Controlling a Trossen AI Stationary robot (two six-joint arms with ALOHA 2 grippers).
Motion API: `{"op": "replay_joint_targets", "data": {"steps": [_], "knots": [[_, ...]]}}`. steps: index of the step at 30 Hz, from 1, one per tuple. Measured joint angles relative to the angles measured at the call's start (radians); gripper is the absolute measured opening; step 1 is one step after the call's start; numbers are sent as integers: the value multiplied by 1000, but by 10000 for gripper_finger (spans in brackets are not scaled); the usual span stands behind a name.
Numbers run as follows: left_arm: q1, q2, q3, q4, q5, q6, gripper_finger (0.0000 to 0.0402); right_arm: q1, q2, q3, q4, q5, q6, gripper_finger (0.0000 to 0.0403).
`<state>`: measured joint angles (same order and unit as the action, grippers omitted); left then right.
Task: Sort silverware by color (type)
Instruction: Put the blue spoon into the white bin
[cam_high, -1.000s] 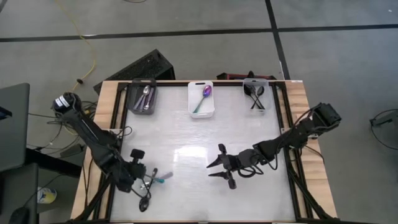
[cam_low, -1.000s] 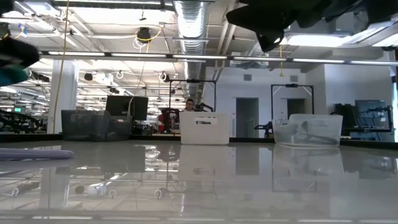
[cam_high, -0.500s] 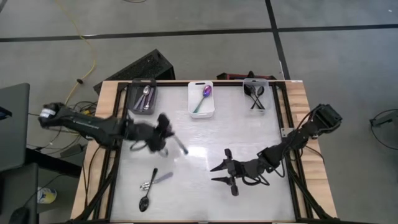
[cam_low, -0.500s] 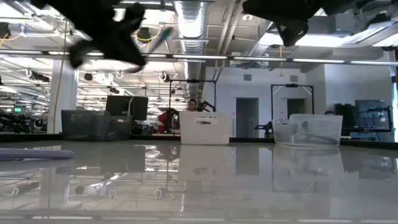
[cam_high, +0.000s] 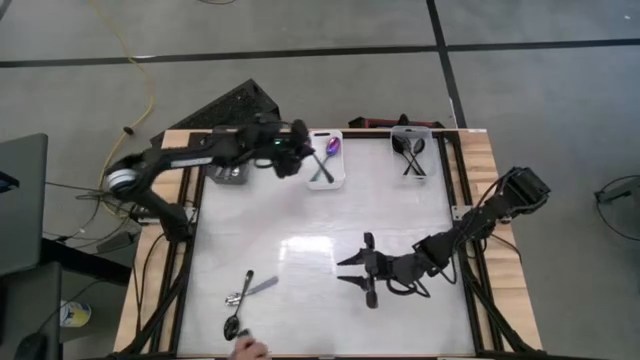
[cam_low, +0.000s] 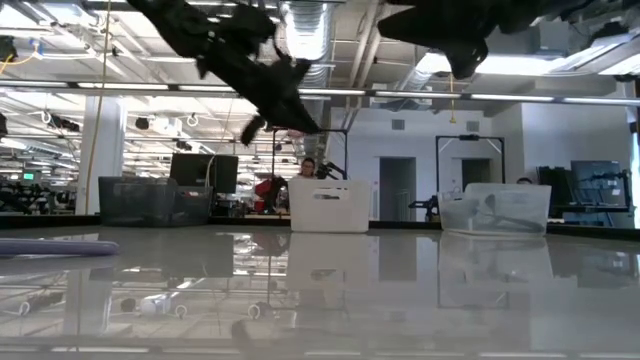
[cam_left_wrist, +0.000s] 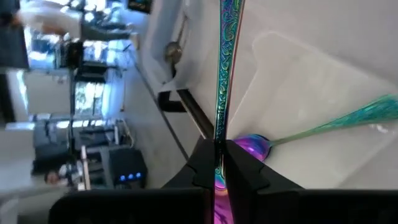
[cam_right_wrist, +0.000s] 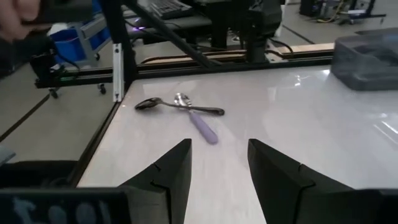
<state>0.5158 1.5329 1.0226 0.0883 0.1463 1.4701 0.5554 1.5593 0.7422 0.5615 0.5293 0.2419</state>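
Observation:
My left gripper (cam_high: 303, 152) reaches to the far edge and is shut on an iridescent spoon (cam_left_wrist: 225, 62) above the white middle bin (cam_high: 338, 182). In that bin lies a purple spoon (cam_left_wrist: 252, 148) with a teal handle (cam_left_wrist: 348, 121). My right gripper (cam_high: 348, 275) hovers open right of the table's centre. A black spoon (cam_right_wrist: 146, 104) and a silver one with a lavender handle (cam_right_wrist: 205, 132) lie flat in a small pile near the near-left corner (cam_high: 243, 297). My left gripper pinches the iridescent spoon's patterned handle (cam_left_wrist: 219, 134) between its two fingers. The handle runs straight out ahead of the fingertips, along the fingers. The spoon is lifted clear, above the white bin. Its bowl end shows at the fingers.
A dark bin (cam_high: 232, 172) sits at the far left, partly under my left arm. A clear bin (cam_high: 412, 150) with black spoons stands at the far right. A person's hand (cam_high: 245, 350) shows at the near edge, close to the pile. The table's middle (cam_high: 320, 230) is bare.
My left gripper has risen from the near-left pile with the iridescent spoon and swung quickly across to the far edge, ending over the white bin. My right gripper has stayed almost where it was, still open. A hand has come in at the near edge.

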Motion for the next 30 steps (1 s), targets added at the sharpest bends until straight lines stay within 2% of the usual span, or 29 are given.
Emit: {"op": "replay_joint_targets", "data": {"steps": [4,8,18,24,30], "knots": [[0,143,110,-3,6,123,2,-19,0,0,-4,-1,32,179],[-3,226,165,-4,0,200,2,-21,0,0,-6,-1,46,179],[32,271,180,-36,31,-92,2,7,0,0,-17,-3,47,179],[62,270,180,-42,29,-147,2,42,0,0,-20,-3,47,179],[107,270,180,-71,34,-119,15,75,0,0,-26,-2,46,179]]}}
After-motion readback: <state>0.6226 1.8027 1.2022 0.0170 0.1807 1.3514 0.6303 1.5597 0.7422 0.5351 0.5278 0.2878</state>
